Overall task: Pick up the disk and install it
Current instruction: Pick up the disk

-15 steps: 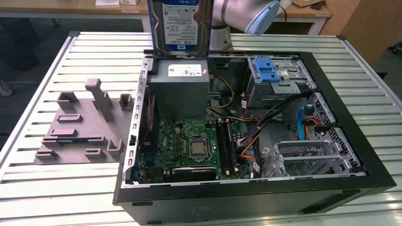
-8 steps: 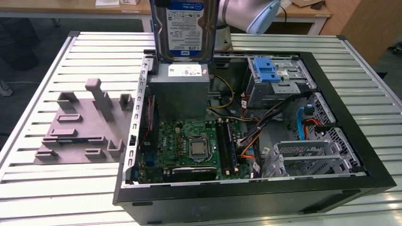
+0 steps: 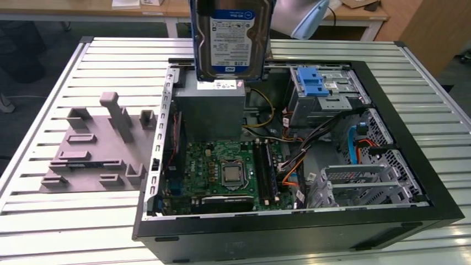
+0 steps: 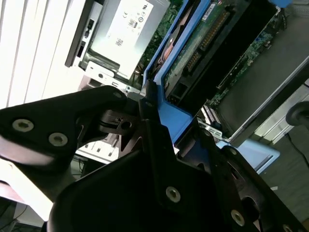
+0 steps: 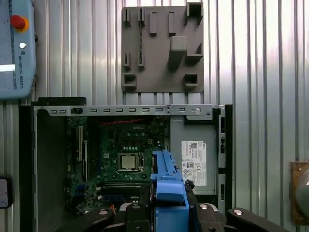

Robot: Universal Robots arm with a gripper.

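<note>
Disk (image 3: pixel 231 41) is hanging upright in the air over the open computer case (image 3: pixel 412 165), and its white-and-blue label is facing the exterior camera. In that view its lower edge is overlapping the top of the grey metal box (image 3: pixel 213 107) with the white sticker (you cannot tell from this angle whether the two are touching).

Your pincer (image 5: pixel 167 195) is clamping shut on the disk's blue bracket (image 5: pixel 166 176). In both wrist views the black fingers (image 4: pixel 153 140) are pressing against that bracket from either side. In the second wrist view the drive's green circuit board (image 4: pixel 203 46) is stretching away from the camera.

In the first wrist view you are looking straight down into the case past the held disk. The motherboard (image 5: pixel 120 159) is lying flat on the case floor, and the grey metal box is sitting beside it.

A blue latch (image 3: pixel 312 83) is sitting on the metal drive cage (image 3: pixel 324 99) toward the exterior view's right, apart from the disk.

A grey fixture plate (image 3: pixel 92 146) is lying on the slatted worktop (image 3: pixel 66 221) at the exterior view's left of the case, well apart from the disk. A pendant (image 5: pixel 14 48) with a red button is resting on the worktop near the case.
</note>
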